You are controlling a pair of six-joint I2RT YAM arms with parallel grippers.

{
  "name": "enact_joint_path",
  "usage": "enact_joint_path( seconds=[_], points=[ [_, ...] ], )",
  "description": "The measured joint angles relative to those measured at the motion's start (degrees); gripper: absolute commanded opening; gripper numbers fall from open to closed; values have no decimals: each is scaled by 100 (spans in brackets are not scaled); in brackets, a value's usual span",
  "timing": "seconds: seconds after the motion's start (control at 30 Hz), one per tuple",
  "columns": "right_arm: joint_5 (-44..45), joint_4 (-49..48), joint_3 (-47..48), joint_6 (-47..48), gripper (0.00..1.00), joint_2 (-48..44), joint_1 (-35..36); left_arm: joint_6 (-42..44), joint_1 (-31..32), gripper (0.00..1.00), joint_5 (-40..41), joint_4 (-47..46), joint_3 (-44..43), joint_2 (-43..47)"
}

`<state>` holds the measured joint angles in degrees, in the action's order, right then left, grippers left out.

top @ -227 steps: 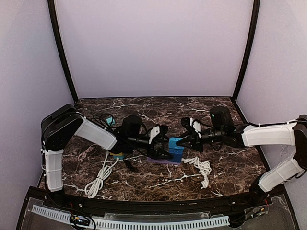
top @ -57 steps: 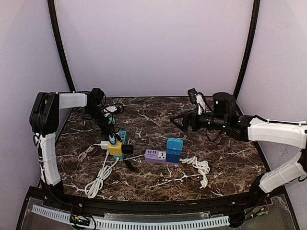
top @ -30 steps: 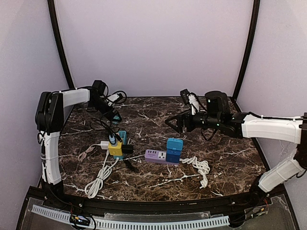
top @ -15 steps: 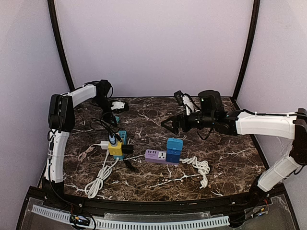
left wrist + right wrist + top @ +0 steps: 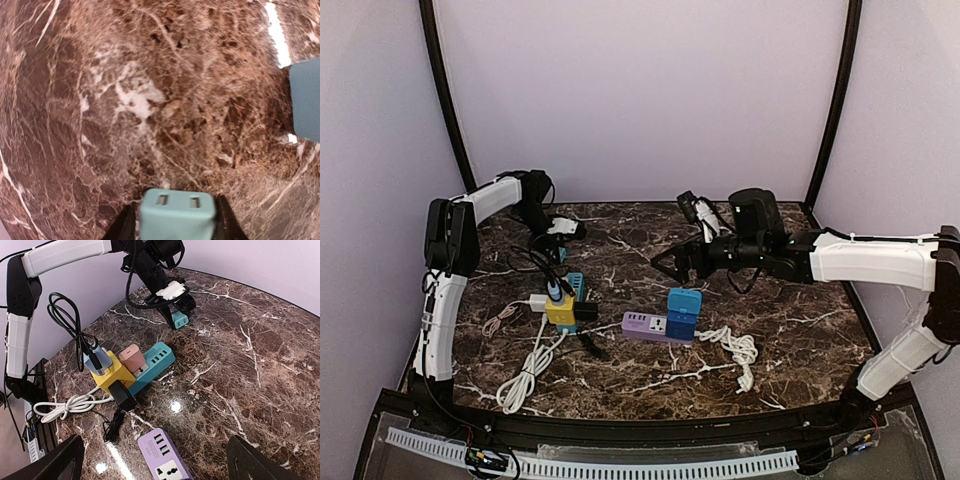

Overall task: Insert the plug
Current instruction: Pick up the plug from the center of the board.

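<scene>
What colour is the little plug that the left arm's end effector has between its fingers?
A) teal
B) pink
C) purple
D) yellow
A: the left wrist view shows a small teal plug with two slots on its face, hugged on both sides by the left end effector.

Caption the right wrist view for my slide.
Left hand grips a teal plug near the marble table's far edge, beyond the teal power strip.
</scene>
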<state>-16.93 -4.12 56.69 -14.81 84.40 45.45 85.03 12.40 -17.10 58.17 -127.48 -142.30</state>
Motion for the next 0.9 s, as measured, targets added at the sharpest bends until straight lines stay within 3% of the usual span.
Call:
enact_joint_path(
  seconds=[0.07,0.13,0.3,0.53,0.73,0.9],
  points=[
    [0,-9,0,-2,99,0,0,-7,0,9,-46,57,0,0],
    [0,-15,0,-4,99,-2,0,-52,0,2,-125,44,-2,0],
    [140,-11,-15,-72,99,-103,2,-389,-2,1,-188,-151,125,61],
    [763,-31,-72,-188,99,-743,4,-1768,-2,1,201,-1088,551,601],
    [887,-426,-142,-199,98,-1386,-37,-3099,31,1,396,-1694,570,2028],
    [684,-839,-184,-208,84,-1832,-63,-3591,448,1,490,-1722,573,3550]
  ],
)
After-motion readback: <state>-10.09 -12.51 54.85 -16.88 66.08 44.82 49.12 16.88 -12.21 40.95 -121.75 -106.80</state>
